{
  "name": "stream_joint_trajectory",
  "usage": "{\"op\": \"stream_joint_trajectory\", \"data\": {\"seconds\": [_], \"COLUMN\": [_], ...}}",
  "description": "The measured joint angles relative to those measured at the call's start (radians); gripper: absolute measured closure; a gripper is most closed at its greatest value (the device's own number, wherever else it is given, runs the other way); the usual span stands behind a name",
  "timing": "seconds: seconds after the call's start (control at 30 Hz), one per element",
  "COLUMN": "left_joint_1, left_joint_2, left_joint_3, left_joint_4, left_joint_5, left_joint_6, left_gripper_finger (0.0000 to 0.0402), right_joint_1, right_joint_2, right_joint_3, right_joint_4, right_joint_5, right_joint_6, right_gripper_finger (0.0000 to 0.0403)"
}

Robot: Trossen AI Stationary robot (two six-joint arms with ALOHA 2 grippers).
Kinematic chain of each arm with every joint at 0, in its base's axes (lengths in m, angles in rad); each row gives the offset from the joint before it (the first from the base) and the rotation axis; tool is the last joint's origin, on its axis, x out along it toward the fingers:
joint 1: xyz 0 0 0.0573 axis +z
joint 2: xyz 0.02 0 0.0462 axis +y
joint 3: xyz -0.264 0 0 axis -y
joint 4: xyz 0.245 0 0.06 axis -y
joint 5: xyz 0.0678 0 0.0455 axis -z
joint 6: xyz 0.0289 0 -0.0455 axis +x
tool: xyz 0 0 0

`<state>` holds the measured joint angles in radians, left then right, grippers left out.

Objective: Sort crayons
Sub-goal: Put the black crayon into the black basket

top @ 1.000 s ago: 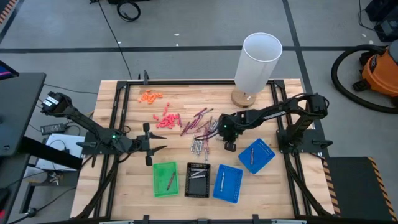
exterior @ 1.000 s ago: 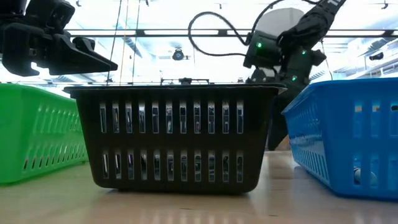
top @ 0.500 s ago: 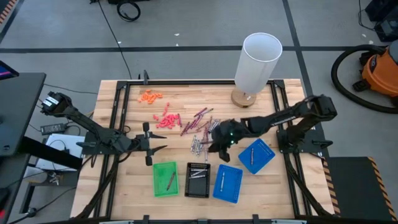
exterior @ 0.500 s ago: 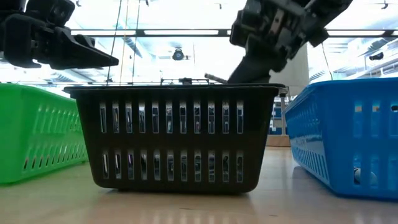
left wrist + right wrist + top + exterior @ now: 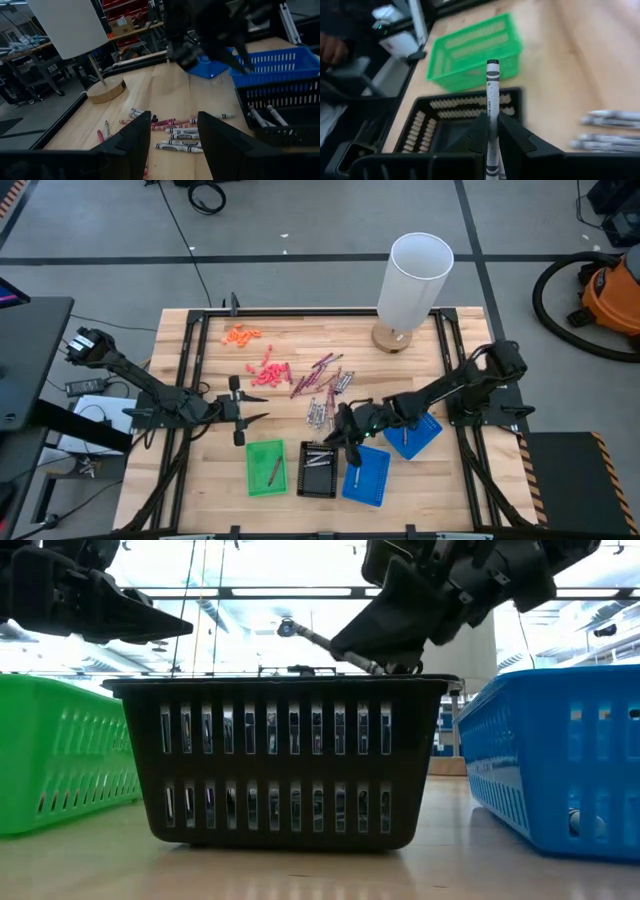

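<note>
One silvery grey crayon (image 5: 491,110) is pinched between the nearly closed fingers of the right gripper (image 5: 345,442), which hangs above the black slotted plastic tray (image 5: 318,470); the crayon's lower end is hidden between the fingers in the right wrist view, while its free end points out past the fingertips towards the green plastic tray (image 5: 474,52); in the low view its long axis slopes up and away from the gripper, over the black tray's rim. Several grey crayons already lie in the black tray, partly cut off by its wall in the left wrist view; the green tray beside it holds a single dark crayon; on the black tray's other side two blue plastic trays (image 5: 366,476) each hold one thin stick, hard to make out. Many loose crayons (image 5: 322,394), maroon and grey, lie scattered behind the black tray. Left gripper (image 5: 252,420) waits near the green tray, fingers partly open, gripping nothing.
</note>
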<state>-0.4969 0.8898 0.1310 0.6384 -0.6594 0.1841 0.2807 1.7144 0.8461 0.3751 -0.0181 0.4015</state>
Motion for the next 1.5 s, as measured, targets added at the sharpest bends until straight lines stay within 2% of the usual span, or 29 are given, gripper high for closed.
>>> {"op": "stream_joint_trajectory", "data": {"seconds": [0.17,0.4,0.53,0.73,1.07,1.27,1.5], "left_joint_1": [0.0,0.0,0.0,0.0,0.0,0.0,0.0], "left_joint_2": [0.0,0.0,0.0,0.0,0.0,0.0,0.0], "left_joint_3": [0.0,0.0,0.0,0.0,0.0,0.0,0.0], "left_joint_4": [0.002,0.01,0.01,0.009,0.009,0.008,0.001], "left_joint_5": [0.0,0.0,0.0,0.0,0.0,0.0,0.0], "left_joint_6": [-0.011,-0.013,-0.013,-0.014,-0.016,-0.016,-0.016], "left_gripper_finger": [0.0228,0.0228,0.0228,0.0228,0.0228,0.0228,0.0228], "right_joint_1": [0.046,0.074,0.072,0.072,0.032,-0.024,-0.144], "right_joint_2": [0.09,0.193,0.231,0.231,0.183,0.097,0.084], "right_joint_3": [0.095,0.247,0.293,0.296,0.297,0.297,0.297], "right_joint_4": [-0.058,-0.298,-0.331,-0.353,-0.397,-0.53,-0.686], "right_joint_5": [0.027,0.105,0.106,0.109,0.079,0.229,0.307], "right_joint_6": [-0.014,-0.04,-0.06,-0.064,-0.062,-0.054,0.075], "right_gripper_finger": [0.0361,0.0361,0.0361,0.0353,0.0278,0.0276,0.0276]}}
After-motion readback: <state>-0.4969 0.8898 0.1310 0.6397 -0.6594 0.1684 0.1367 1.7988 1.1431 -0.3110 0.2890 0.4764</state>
